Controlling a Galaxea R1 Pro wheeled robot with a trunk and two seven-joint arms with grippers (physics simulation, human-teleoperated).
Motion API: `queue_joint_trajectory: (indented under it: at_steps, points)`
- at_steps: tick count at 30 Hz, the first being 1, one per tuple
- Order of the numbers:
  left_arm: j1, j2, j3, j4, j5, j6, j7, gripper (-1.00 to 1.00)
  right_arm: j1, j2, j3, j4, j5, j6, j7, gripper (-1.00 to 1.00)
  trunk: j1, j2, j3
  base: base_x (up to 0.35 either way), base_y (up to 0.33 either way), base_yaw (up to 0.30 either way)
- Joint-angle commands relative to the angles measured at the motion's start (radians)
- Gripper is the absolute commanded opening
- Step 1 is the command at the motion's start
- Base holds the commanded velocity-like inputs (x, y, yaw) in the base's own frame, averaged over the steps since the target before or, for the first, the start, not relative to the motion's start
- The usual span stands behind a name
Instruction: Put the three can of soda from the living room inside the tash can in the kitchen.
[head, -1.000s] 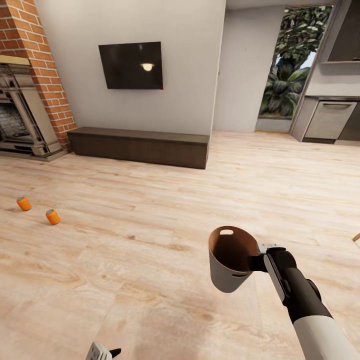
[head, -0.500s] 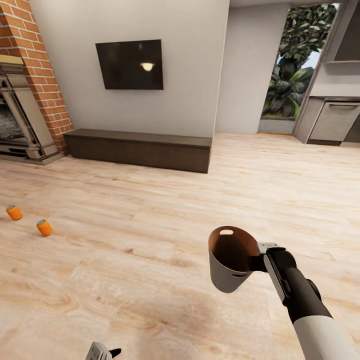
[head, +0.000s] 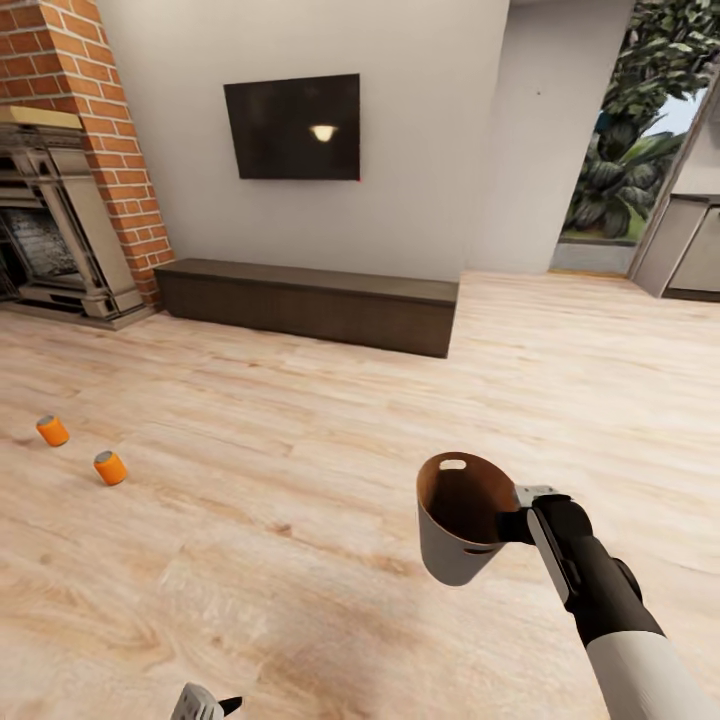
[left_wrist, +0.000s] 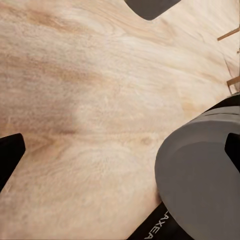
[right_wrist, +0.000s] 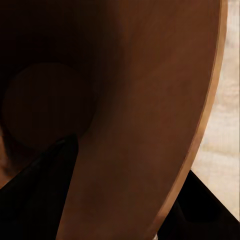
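Note:
Two orange cans of soda lie on the wood floor at the far left, one (head: 52, 431) a little beyond the other (head: 110, 468). The tash can (head: 458, 520), grey outside and brown inside, hangs tilted above the floor with my right gripper (head: 507, 523) shut on its rim. The right wrist view looks into its brown inside (right_wrist: 125, 90), with one dark finger (right_wrist: 42, 192) inside the wall and the other outside. My left gripper (left_wrist: 120, 152) is low near my base, open, with nothing between its fingers.
This is the living room: a red brick fireplace (head: 60, 180) at the left, a wall TV (head: 292, 126) over a long dark low cabinet (head: 310, 305). A glass door with plants (head: 630, 170) and kitchen units (head: 690, 250) are at the right. Wood floor (head: 300, 470) lies between me and the cans.
The whole head view has shifted, so the camera moved: cans, TV and cabinet now sit further right in the picture. The tash can stays held in the same place relative to my right arm.

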Motion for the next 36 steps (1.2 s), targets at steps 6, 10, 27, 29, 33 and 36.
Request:
queue_joint_trajectory:
  at_steps: [6, 10, 27, 29, 33, 36]
  points:
    - [0.000, 0.000, 0.000, 0.000, 0.000, 0.000, 0.000, 1.00, 0.000, 0.000, 0.000, 0.000, -0.010, 0.000, 0.002, -1.00, 0.000, 0.000, 0.000, 0.334, 0.173, 0.252]
    - [0.000, 0.000, 0.000, 0.000, 0.000, 0.000, 0.000, 1.00, 0.000, 0.000, 0.000, 0.000, -0.010, 0.000, 0.002, -1.00, 0.000, 0.000, 0.000, 0.339, 0.106, 0.254]
    - [0.000, 0.000, -0.001, 0.002, -0.001, 0.001, 0.000, 1.00, 0.000, 0.001, 0.001, 0.000, -0.010, 0.000, 0.002, -1.00, 0.000, 0.000, 0.000, 0.347, 0.037, 0.254]
    - [0.000, 0.000, -0.001, 0.002, -0.002, 0.001, 0.001, 1.00, 0.000, 0.001, 0.001, 0.000, -0.010, 0.000, 0.002, -1.00, 0.000, 0.000, 0.000, 0.348, 0.078, 0.254]
    - [0.000, 0.000, -0.002, 0.002, -0.002, 0.001, 0.001, 1.00, 0.000, 0.001, 0.001, 0.000, -0.010, -0.001, 0.002, -1.00, 0.000, 0.000, 0.000, 0.348, 0.079, 0.254]
    - [0.000, 0.000, -0.003, 0.002, -0.002, 0.001, 0.001, 1.00, 0.000, 0.001, 0.002, 0.000, -0.010, 0.000, 0.002, -1.00, 0.000, 0.000, 0.000, 0.348, 0.080, 0.254]
